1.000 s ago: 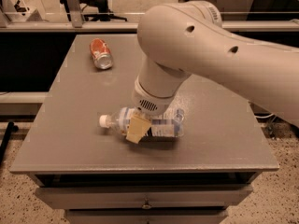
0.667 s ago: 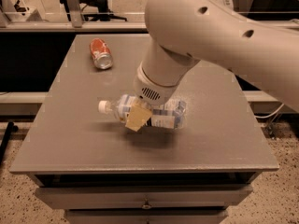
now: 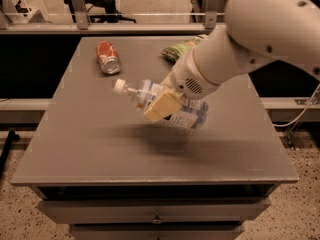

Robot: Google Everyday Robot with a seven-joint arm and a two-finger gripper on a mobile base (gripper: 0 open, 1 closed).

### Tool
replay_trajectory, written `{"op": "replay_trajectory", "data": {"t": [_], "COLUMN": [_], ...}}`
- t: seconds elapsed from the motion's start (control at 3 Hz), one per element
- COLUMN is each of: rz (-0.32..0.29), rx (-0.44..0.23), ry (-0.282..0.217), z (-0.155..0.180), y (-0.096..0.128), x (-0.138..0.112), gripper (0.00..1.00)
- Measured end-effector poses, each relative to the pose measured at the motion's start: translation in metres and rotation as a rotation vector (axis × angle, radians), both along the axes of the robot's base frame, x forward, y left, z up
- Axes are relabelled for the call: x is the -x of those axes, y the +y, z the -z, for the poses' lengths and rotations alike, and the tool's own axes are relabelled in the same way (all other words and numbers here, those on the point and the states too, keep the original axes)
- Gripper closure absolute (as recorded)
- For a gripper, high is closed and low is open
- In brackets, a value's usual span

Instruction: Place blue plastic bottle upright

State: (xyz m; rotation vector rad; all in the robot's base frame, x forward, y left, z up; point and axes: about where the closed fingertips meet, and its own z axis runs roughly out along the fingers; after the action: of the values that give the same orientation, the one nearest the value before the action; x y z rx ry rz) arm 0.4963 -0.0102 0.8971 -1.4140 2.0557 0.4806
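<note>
Gripper (image 3: 162,104) on my arm sits above the middle of the grey table (image 3: 100,149), its tan fingers clamped on the body of the blue plastic bottle (image 3: 192,115). I hold the bottle clear of the tabletop and tilted, white cap pointing up and to the left, with its shadow on the surface below. A red-orange can (image 3: 108,57) lies on its side near the far left edge, and a green bag (image 3: 181,48) lies at the far edge behind my arm.
</note>
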Motion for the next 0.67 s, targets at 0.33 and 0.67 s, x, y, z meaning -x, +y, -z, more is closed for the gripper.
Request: {"op": "replay_trajectory", "data": {"t": [0.33, 0.67], "rz": [-0.020, -0.083], "rx": [-0.217, -0.409], "ry": [-0.058, -0.114], "z": [-0.019, -0.040], "y": [-0.011, -0.021], "x": [-0.009, -0.003], "gripper": [1.00, 1.00]}}
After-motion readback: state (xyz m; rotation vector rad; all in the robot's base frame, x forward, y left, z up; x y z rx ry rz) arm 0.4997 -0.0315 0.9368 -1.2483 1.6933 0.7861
